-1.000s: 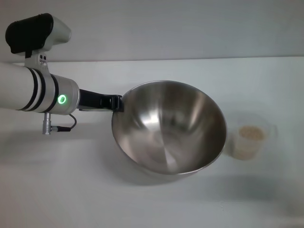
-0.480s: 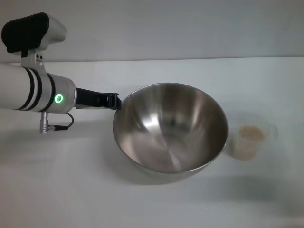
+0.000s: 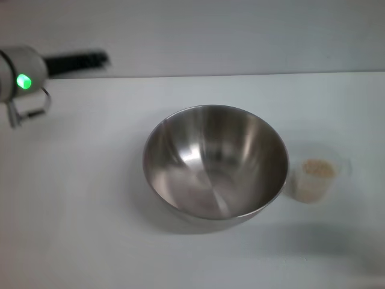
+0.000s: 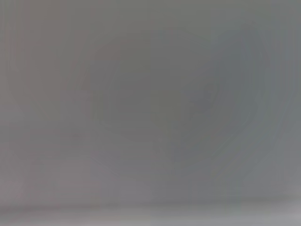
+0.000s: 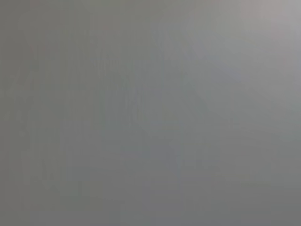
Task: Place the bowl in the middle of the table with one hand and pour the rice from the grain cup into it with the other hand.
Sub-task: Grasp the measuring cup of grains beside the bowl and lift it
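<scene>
The stainless-steel bowl (image 3: 215,162) stands upright and empty near the middle of the white table (image 3: 84,223). The clear grain cup (image 3: 316,179) stands just to its right, apart from it, with pale rice (image 3: 317,168) inside. My left gripper (image 3: 99,59) is at the far left by the table's far edge, well away from the bowl and holding nothing. My right gripper is out of view. Both wrist views show only plain grey.
The pale grey wall (image 3: 240,36) runs behind the table's straight far edge. The left arm's wrist with its green light (image 3: 24,81) hangs over the far left corner.
My left gripper has let go of the bowl's left rim and pulled back, up and to the far left. The bowl and the cup have stayed put.
</scene>
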Controlling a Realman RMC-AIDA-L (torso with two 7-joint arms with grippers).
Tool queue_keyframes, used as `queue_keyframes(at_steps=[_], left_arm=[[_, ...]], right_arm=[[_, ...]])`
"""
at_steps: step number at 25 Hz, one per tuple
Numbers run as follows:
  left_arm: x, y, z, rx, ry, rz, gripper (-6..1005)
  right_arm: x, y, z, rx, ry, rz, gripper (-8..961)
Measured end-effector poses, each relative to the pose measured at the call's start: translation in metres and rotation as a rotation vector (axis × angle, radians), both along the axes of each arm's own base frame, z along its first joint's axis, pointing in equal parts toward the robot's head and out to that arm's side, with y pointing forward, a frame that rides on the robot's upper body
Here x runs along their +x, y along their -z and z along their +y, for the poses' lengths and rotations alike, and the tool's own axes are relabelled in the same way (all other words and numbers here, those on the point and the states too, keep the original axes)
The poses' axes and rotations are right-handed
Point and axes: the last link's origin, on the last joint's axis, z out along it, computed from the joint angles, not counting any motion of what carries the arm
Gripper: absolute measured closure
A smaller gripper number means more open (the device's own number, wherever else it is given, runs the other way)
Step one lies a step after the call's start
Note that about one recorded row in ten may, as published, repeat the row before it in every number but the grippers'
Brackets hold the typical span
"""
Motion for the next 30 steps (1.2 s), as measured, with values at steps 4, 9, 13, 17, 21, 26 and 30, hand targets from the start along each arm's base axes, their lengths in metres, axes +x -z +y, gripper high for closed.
queue_keyframes(at_steps=[4, 9, 13, 17, 21, 26, 30], left_arm=[[-0.009, -0.024, 0.003, 0.262, 0.092, 0.042, 891], [-0.02, -0.032, -0.008, 0.627, 0.208, 0.165, 894], [-0.031, -0.022, -0.041, 0.942, 0.342, 0.174, 899], [-0.043, -0.017, -0.071, 1.069, 0.519, 0.031, 891], [-0.06, -0.01, -0.086, 0.98, 0.591, -0.167, 883], [-0.08, 0.003, -0.088, 0.842, 0.548, -0.178, 872], [-0.092, 0.006, -0.087, 0.801, 0.481, -0.179, 864]], right_arm=[[0.001, -0.001, 0.0, 0.007, 0.004, 0.003, 386], [0.004, -0.002, -0.003, 0.016, 0.015, 0.001, 386], [0.011, -0.001, -0.011, 0.015, 0.037, 0.001, 385], [0.016, 0.0, -0.016, 0.015, 0.054, 0.006, 385], [0.023, 0.001, -0.024, 0.014, 0.077, 0.01, 385], [0.027, 0.005, -0.03, -0.002, 0.093, 0.017, 386], [0.032, 0.009, -0.038, -0.012, 0.106, 0.028, 386]])
